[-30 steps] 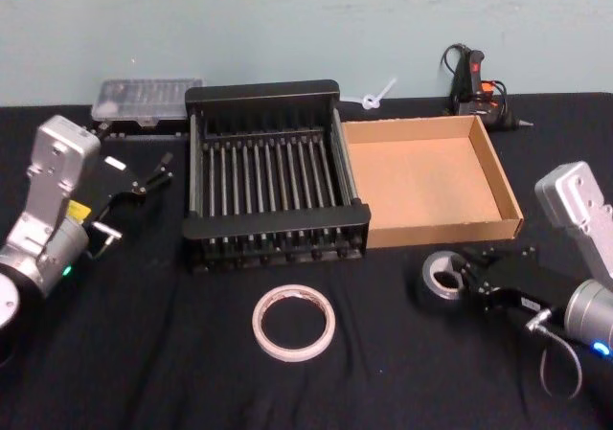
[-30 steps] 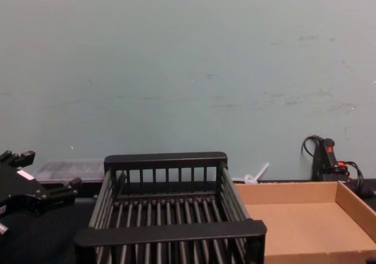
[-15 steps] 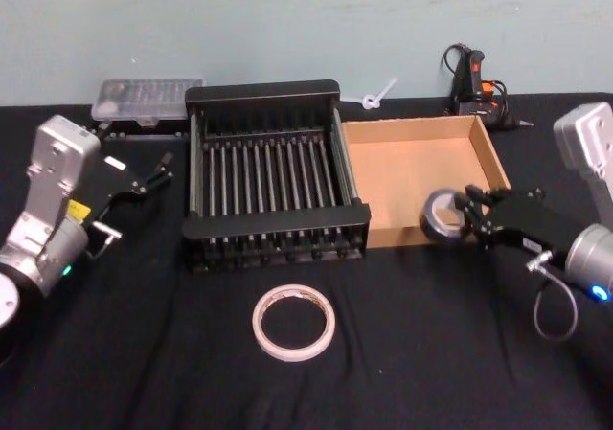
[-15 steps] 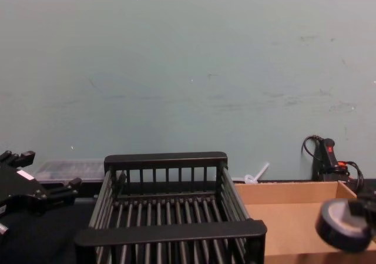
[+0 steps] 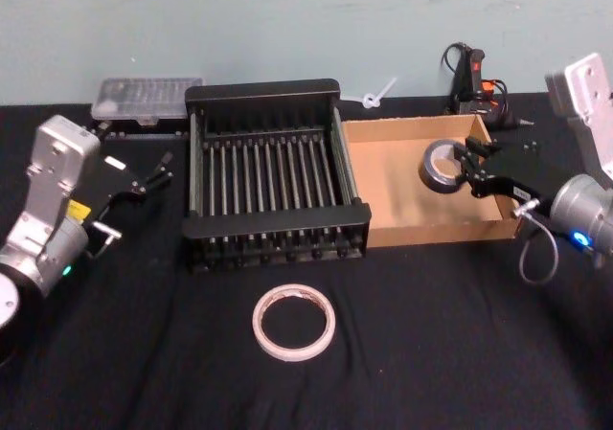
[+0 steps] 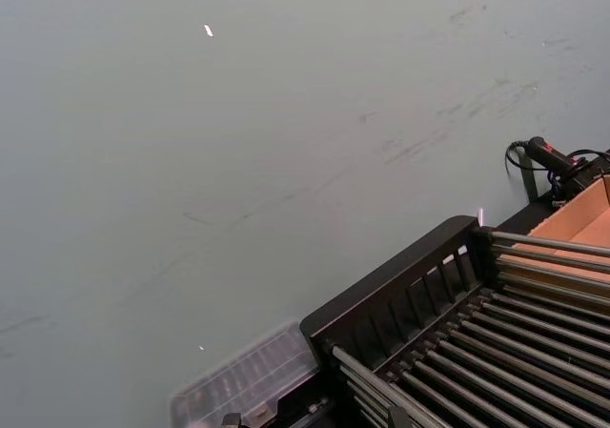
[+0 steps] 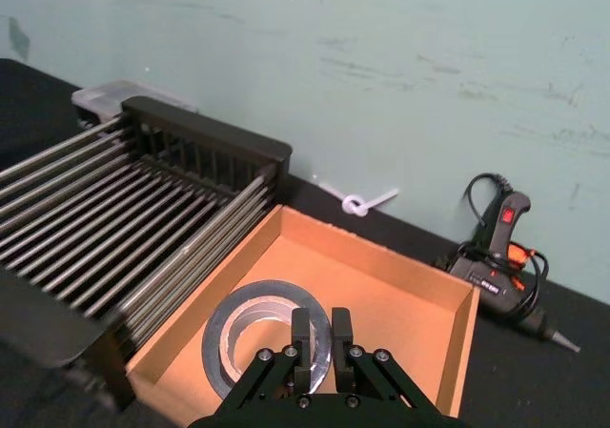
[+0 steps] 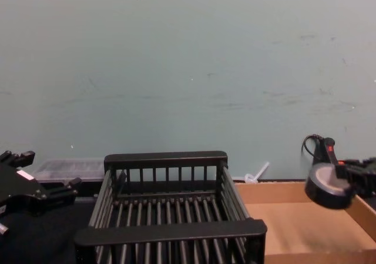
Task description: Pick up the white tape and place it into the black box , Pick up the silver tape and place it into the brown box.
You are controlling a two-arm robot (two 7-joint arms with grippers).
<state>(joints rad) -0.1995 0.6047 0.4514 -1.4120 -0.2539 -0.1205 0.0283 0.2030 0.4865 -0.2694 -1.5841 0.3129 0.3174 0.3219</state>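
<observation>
- Right claw point(image 5: 466, 169) clamped on the silver tape point(image 5: 442, 166), roll held aloft over the brown box point(image 5: 402, 186), toward its 2 o'clock corner.
- In the right wrist view, two black fingers point(image 7: 302, 337) pinching the near wall of the roll point(image 7: 268, 337), cardboard floor showing through the pale core.
- Seen from the chest camera, roll point(image 8: 326, 186) hanging above the box's rim point(image 8: 305, 184), clear air beneath it, bare tray floor stretching away toward 9 o'clock.
- Brown box sitting flush against the 3 o'clock side of the black box point(image 5: 273, 171); low cardboard walls, open top.
- Black box at desk centre, slatted bottom bare, thick rims front and back.
- White tape point(image 5: 294, 323) lying flat on the black desk point(image 5: 144, 353) at 6 o'clock from the crate, well apart from its front rim, open cloth all round.
- Left claw point(image 5: 146, 174) parked at 9 o'clock of the crate, near its side wall but not touching; fingers wide open and holding nothing.
- Clear plastic case point(image 5: 146, 100) at 11 o'clock behind the crate's back corner.
- Glue gun point(image 5: 476, 87) at 1 o'clock, just beyond the brown box's far wall.
</observation>
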